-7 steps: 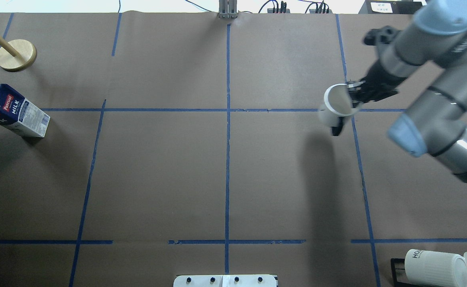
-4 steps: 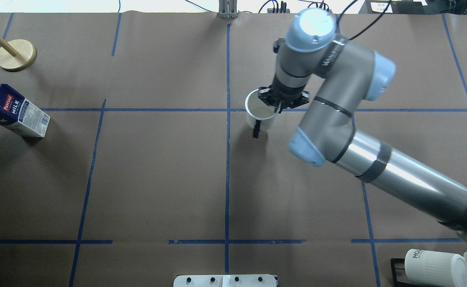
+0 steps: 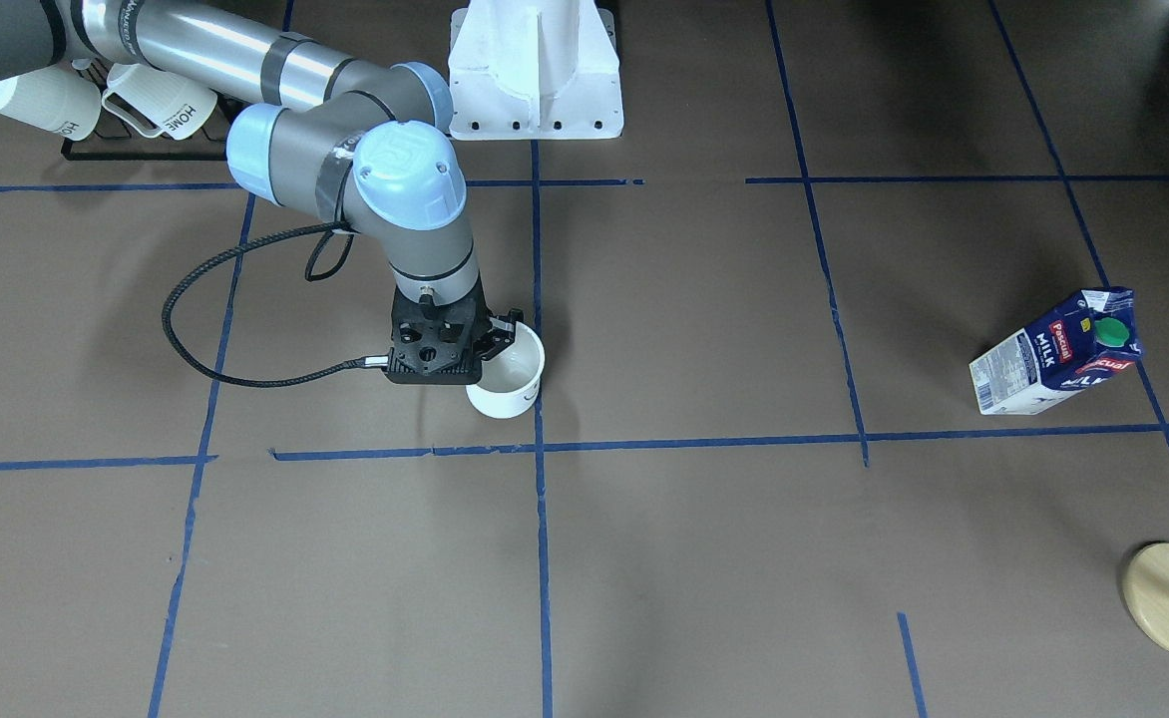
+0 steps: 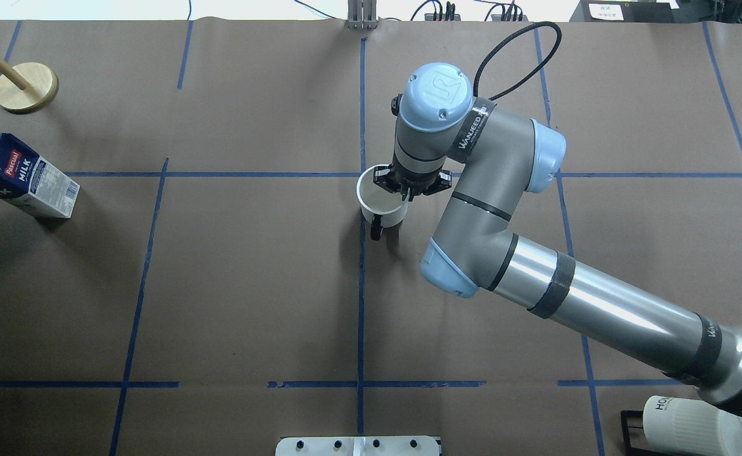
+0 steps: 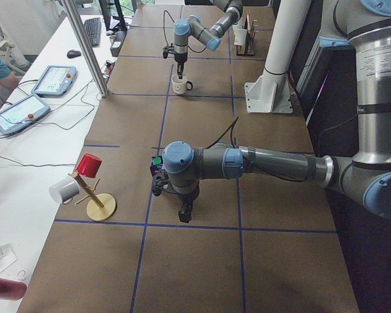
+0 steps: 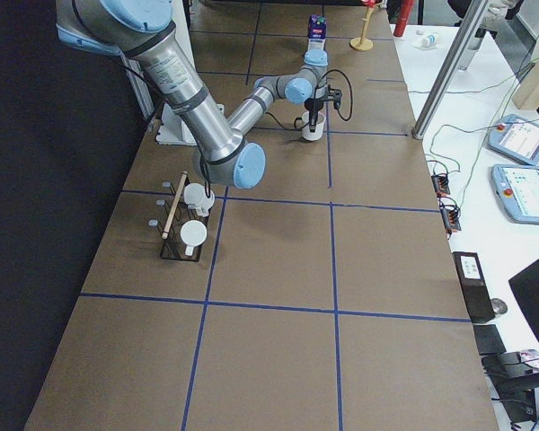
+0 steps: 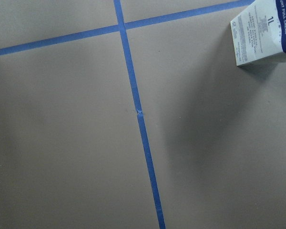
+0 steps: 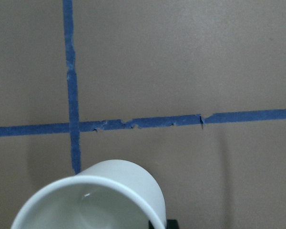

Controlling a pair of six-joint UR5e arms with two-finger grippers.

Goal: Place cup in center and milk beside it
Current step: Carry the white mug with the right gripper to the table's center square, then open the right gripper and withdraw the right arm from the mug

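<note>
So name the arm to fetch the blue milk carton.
Left. The left gripper hangs beside the dark blue gable-top milk carton; the right gripper is clamped on the smooth white mug, far off.

Ribbed mugs sit on a black rack.

The right claw pinches the rim of a smooth white mug just beside the blue tape crossing on the brown bench. A dark blue milk carton stands well apart.

Brown paper tabletop open between dark blue gable-top milk carton, far left, and smooth white mug at centre; grey right arm overhangs the right side.
</note>
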